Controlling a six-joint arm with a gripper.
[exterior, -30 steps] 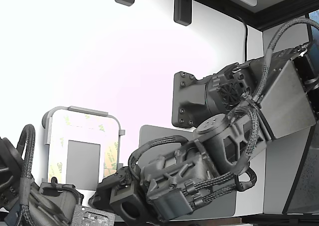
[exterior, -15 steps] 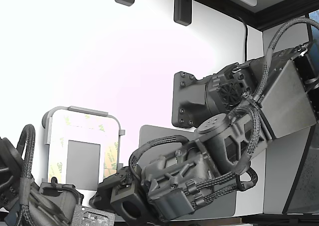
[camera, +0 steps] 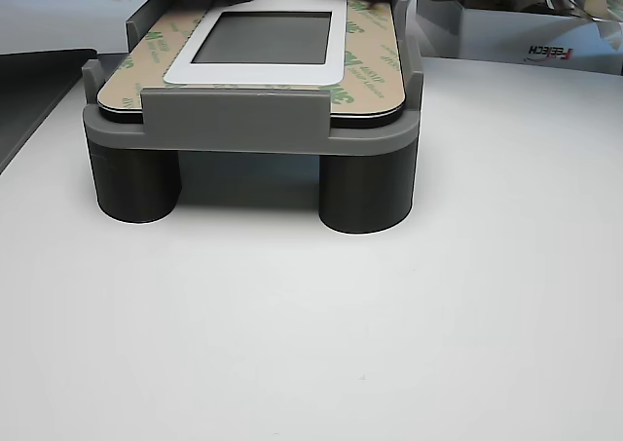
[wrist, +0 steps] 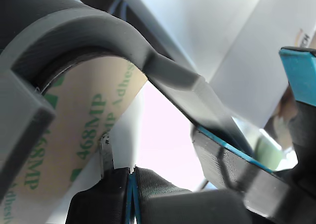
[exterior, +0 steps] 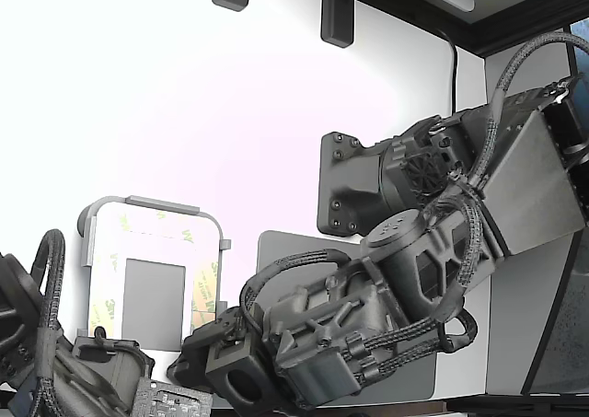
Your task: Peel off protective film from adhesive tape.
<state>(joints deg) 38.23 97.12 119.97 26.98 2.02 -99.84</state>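
Note:
The white rounded plate (exterior: 103, 279) sits in a grey fixture (exterior: 152, 203) at the exterior view's lower left, with tape strips framing a grey rectangle (exterior: 154, 302). The protective film (wrist: 84, 135), pale yellow with green print, still lies flat on the tape; it also shows in the other view (camera: 365, 61). My gripper (exterior: 195, 341) is at the plate's near right corner. In the wrist view my gripper (wrist: 131, 177) has its fingers pressed together at the film's edge, with a thin sliver (wrist: 105, 152) standing up from them.
A second arm (exterior: 55, 362) lies at the exterior view's lower left beside the fixture. A large grey mat (exterior: 276, 251) lies under my arm. A dark blue-edged part (wrist: 237, 159) is close beside my fingers. A white box (camera: 506, 32) stands behind the fixture (camera: 234, 120).
My arm has shifted very slightly to the exterior view's right and down. The film on the plate looks the same.

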